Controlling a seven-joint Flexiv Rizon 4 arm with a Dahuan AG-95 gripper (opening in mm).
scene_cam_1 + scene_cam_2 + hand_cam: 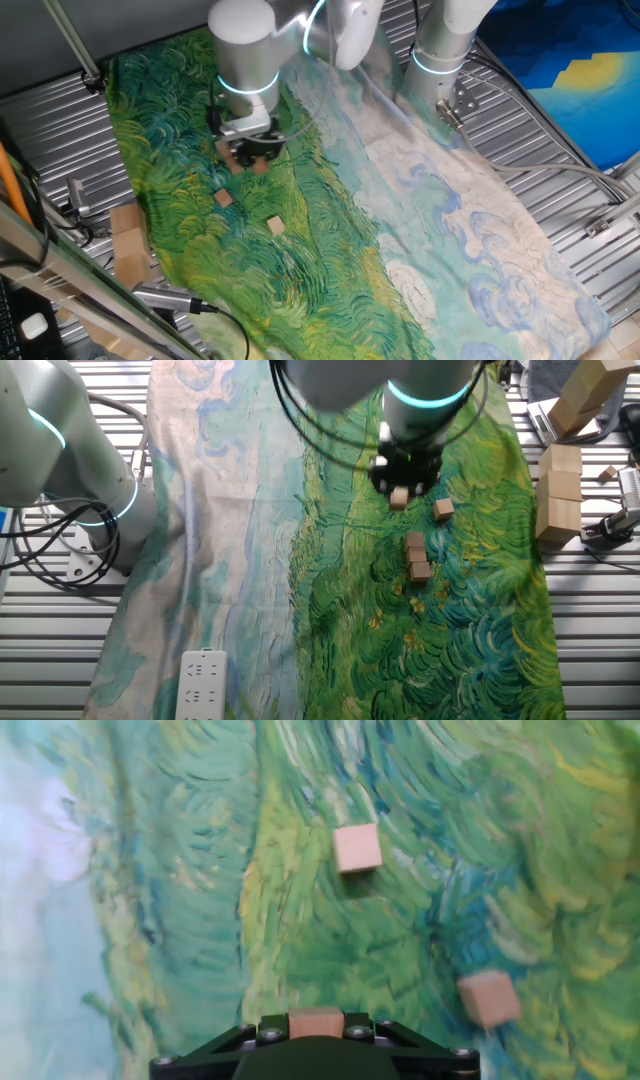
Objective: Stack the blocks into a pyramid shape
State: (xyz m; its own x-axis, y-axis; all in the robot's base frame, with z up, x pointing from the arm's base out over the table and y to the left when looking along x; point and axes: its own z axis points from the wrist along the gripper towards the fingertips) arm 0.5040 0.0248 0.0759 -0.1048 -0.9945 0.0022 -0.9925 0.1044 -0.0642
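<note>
One block [316,1021] sits clamped in the tool [316,1032].

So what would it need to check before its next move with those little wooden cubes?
1. Cube gripped: ok. The pincer is closed on a cube.
2. Bottom row ready: ok. The cubes of the row lie against each other, and nothing is stacked.
3. Third cube out of the way: ok, it sits off to one side.
4. Gripped cube lifted off the cloth: ok.
5. Cloth flat where stacking would happen: cannot tell.
</note>
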